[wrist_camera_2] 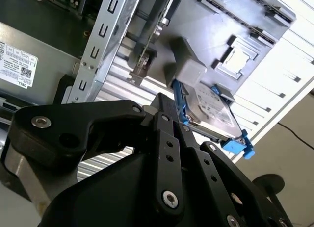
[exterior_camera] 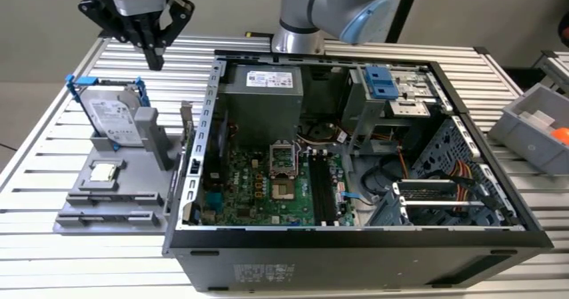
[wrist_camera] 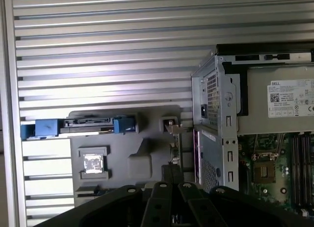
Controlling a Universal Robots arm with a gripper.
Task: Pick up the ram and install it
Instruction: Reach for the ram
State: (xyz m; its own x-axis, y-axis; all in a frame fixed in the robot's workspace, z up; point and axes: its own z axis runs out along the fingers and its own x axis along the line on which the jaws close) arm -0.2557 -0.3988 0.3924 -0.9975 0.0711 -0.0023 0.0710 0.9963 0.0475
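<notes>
Ram — thin stick standing on edge in a long narrow slot at the front end of the gray holder. It is edge-on in the exterior view, left of the card that stands beside the case wall. It is not installed.

Clock bearings from the ram, exterior view:
- Hard drive in its blue frame at 12 o'clock, upright in the holder.
- Small silver chip at 11–12 o'clock, flat in a recess of the holder.
- Gripper at 12–1 o'clock, hanging above the holder's far end and well apart from the ram. Its fingers are together, with nothing between them.
- Open case at 3 o'clock, with the green motherboard on its floor and the black slots running lengthwise on it.
- Gray bin far out at 3 o'clock, past the case — something orange sits in it.

Everything sits on a slatted metal table.
</notes>
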